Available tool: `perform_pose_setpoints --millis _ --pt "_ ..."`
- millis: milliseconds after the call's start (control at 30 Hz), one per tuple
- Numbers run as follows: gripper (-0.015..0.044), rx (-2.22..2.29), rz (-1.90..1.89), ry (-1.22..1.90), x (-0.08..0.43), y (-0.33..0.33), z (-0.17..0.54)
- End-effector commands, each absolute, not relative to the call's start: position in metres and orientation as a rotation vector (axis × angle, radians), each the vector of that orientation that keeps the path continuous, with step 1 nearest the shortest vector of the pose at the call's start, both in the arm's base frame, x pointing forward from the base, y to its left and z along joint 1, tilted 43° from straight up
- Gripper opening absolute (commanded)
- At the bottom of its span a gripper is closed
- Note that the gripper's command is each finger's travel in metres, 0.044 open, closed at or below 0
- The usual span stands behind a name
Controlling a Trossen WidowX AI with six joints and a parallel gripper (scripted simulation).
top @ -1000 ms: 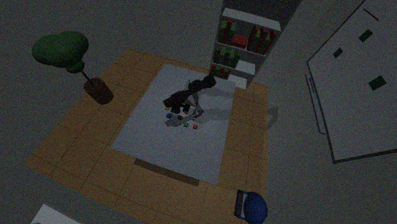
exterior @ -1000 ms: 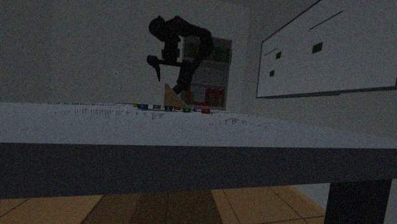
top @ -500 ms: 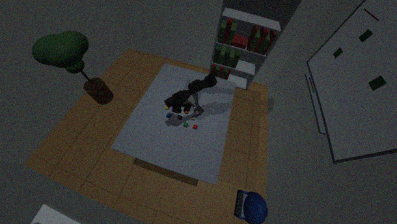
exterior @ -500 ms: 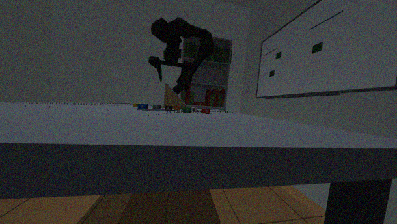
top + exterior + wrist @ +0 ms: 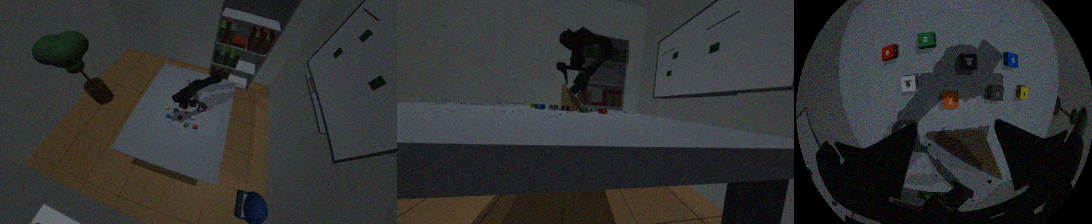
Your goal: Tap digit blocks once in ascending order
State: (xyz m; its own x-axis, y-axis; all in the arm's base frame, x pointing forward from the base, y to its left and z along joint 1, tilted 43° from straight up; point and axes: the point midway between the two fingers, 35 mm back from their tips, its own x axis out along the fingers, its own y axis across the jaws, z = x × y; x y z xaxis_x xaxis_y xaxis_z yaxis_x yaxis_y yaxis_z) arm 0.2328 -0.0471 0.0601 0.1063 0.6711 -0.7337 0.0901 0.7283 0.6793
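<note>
My gripper [image 5: 575,81] [image 5: 956,125] is open and empty, above the table, near the orange block's side of the group. In the wrist view, a red block [image 5: 889,52] [image 5: 195,126] and a green block [image 5: 926,40] [image 5: 185,124] lie at upper left, a white block [image 5: 908,84] below them. A black block [image 5: 967,63] [image 5: 179,117] is at centre, an orange block [image 5: 950,99] [image 5: 186,111] nearest the fingers. A blue block [image 5: 1010,60] [image 5: 168,115], a dark grey block [image 5: 994,93] and a yellow block [image 5: 1022,92] [image 5: 166,107] are at right. The yellow digit looks like 1; others are unclear.
A brown wedge-like panel [image 5: 964,147] [image 5: 567,98] stands beyond the blocks, towards the arm's base. The arm's shadow falls across several blocks. A shelf [image 5: 252,19] stands behind the table [image 5: 169,156]; a potted plant [image 5: 97,92] is on the floor to one side.
</note>
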Motion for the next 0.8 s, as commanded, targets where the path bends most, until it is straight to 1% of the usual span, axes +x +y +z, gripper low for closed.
perform_pose_setpoints --millis 0,333,567,767 --pt "0.0400 0.673 0.483 1.419 0.232 -0.046 0.060" --pt "0.0400 0.673 0.482 1.419 0.234 -0.045 0.062" --pt "0.0400 0.675 0.485 1.416 0.272 0.013 0.121" --pt "0.0400 0.675 0.486 1.416 0.272 0.015 0.123"
